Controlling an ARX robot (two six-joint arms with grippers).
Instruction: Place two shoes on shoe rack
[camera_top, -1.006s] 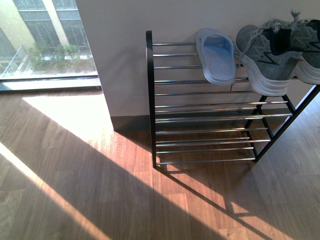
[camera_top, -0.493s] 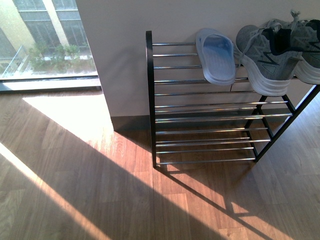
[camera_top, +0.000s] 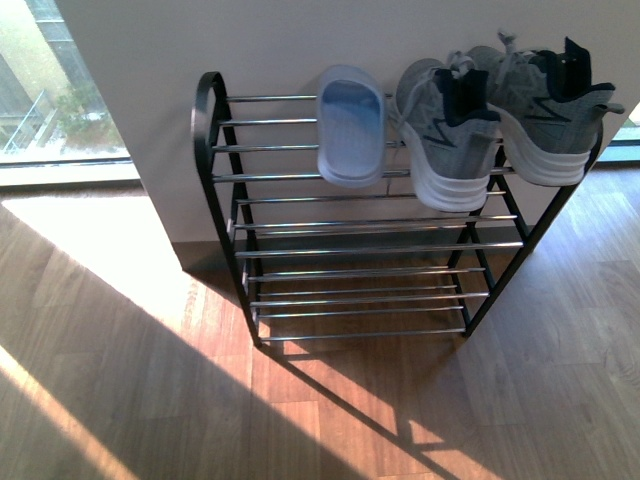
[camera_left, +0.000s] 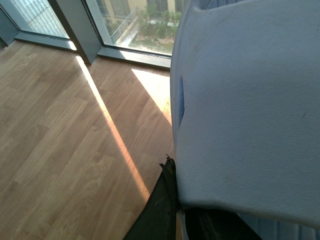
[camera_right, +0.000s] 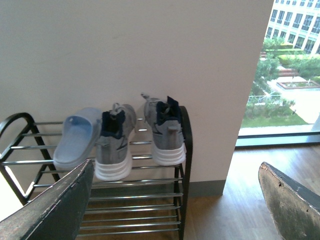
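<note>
We see little of our own body. In the right wrist view, our right gripper (camera_right: 175, 210) shows as two broad, flat fingers (camera_right: 55, 210) of dark grey, their faces scuffed and mottled with wear, edges rounded. In the left wrist view, only a dark, nearly black wedge of our left gripper (camera_left: 160, 210) shows, thin and tapering to a frayed-looking tip.

Grey sneakers (camera_top: 500, 115), pale slide (camera_top: 351, 125) atop chrome rack (camera_top: 360, 250); second slide apparently held.
</note>
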